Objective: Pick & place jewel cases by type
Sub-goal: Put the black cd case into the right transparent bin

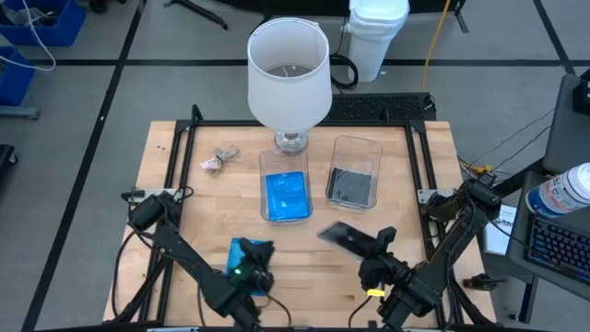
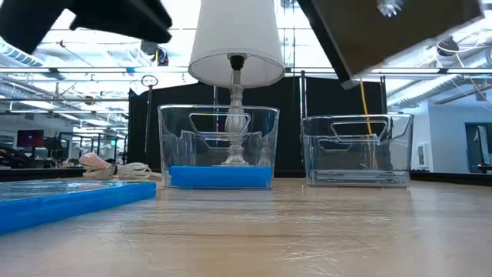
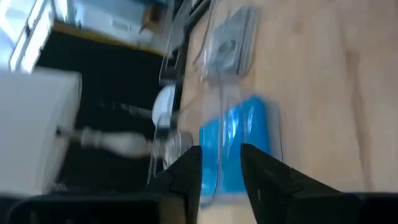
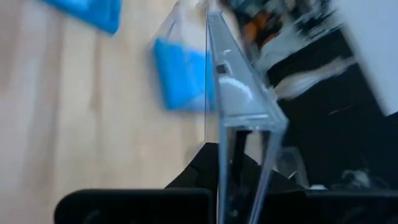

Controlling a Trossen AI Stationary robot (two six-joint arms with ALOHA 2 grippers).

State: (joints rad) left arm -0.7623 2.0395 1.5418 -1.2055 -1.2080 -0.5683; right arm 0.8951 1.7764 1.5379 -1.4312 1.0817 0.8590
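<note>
A smoky grey jewel case (image 1: 337, 234) is lifted above the table's near middle, and my right gripper (image 1: 371, 245) is shut on it. The low view shows this case (image 2: 400, 35) tilted high up. One blue jewel case (image 1: 250, 249) lies flat on the wood near the front left (image 2: 69, 201). My left gripper (image 1: 253, 269) hovers over it, raised (image 2: 84, 19) and open (image 3: 221, 171). Blue cases lie in the left clear tub (image 1: 285, 195), grey ones in the right tub (image 1: 353, 185). My right gripper (image 4: 233, 163) pinches the grey case between its two fingers at one edge (image 4: 231, 140), the one toward the table's right (image 1: 361, 241). The fingers come from the near right side. The case is lifted clear and tilted, and it stands edge-on in the wrist view.
A white-shaded lamp (image 1: 289, 74) stands at the far edge behind the tubs. A small pinkish-grey lump (image 1: 219, 159) lies at the far left. A black frame (image 1: 184, 138) borders the wooden table. Bare wood lies between the tubs and the near edge.
</note>
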